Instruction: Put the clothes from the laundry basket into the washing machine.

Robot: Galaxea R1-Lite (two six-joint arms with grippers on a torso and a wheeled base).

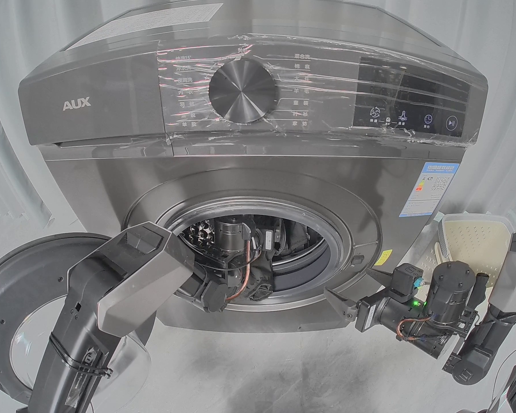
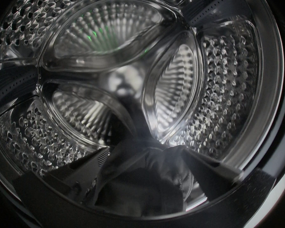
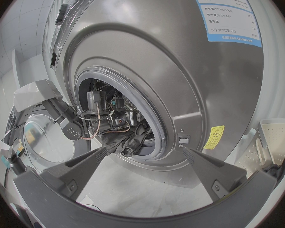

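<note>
Since the dark garment (image 3: 126, 144) drapes the washing machine's (image 1: 97, 173) door lip at 6 o'clock between the left gripper's (image 2: 144, 151) spread fingers (image 2: 212, 170), nudge it deeper; the right gripper (image 3: 143, 151), fingers spread, hovers by the laundry basket (image 1: 476, 242) at 4 o'clock.

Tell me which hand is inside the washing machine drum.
The left hand, inside the drum with dark cloth between its fingers; the right hand is outside, near the basket.
</note>
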